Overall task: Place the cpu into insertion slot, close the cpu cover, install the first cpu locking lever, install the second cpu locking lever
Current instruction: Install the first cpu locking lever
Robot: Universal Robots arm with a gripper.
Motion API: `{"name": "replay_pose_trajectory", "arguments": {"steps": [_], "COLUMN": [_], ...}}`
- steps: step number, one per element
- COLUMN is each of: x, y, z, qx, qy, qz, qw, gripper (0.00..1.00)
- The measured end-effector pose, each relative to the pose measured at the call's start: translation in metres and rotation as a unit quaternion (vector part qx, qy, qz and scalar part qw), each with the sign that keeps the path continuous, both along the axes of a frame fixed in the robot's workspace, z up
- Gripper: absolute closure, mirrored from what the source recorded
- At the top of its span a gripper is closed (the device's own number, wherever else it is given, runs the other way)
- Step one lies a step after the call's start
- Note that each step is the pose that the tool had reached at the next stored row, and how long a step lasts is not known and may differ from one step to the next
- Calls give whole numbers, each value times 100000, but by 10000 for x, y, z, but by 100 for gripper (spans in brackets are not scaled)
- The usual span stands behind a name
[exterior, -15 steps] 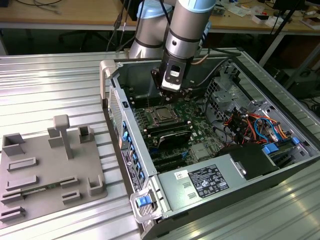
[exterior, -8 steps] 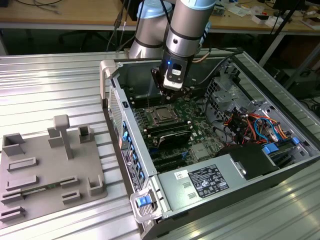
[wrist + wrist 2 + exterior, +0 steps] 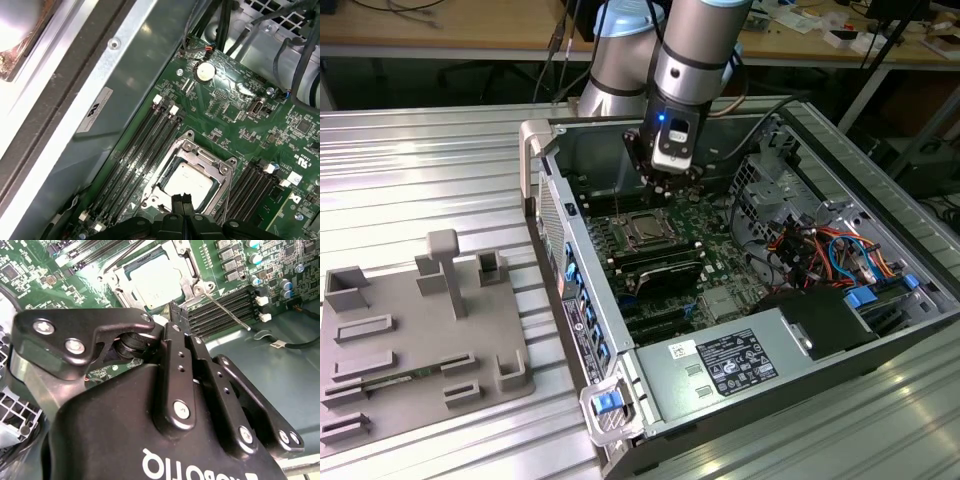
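The cpu (image 3: 187, 181) lies flat in the insertion slot (image 3: 645, 229), its silvery top (image 3: 152, 280) showing through the window of the cpu cover (image 3: 200, 150). The cover lies down around the chip. A thin locking lever (image 3: 227, 310) runs from the socket's corner out across the black memory slots. My gripper (image 3: 182, 200) hangs just above the socket's edge with its black fingertips (image 3: 178, 310) pressed together and nothing between them. In the exterior view the gripper (image 3: 665, 180) sits inside the open computer case, right over the socket.
Long black memory slots (image 3: 142, 150) flank the socket on both sides. A coin battery (image 3: 204, 71) sits on the board beyond it. The case wall (image 3: 100, 100) runs close by. A power supply (image 3: 720, 365) and coloured cables (image 3: 820, 250) fill the case's other end. A grey fixture tray (image 3: 420, 340) lies on the table outside.
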State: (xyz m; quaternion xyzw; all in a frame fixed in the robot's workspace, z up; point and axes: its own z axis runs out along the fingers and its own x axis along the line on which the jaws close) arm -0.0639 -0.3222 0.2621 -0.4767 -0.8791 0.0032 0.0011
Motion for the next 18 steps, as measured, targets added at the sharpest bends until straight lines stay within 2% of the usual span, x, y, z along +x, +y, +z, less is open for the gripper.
{"name": "replay_pose_trajectory", "arguments": {"steps": [6, 12, 18], "x": [-20, -130, -301], "y": [-1, 0, 0], "z": [3, 2, 2], "qx": [37, 457, 1210], "qy": [7, -10, -19], "qz": [1707, 2030, 2082], "qw": [99985, 99978, 99971], "gripper": [89, 89, 89]}}
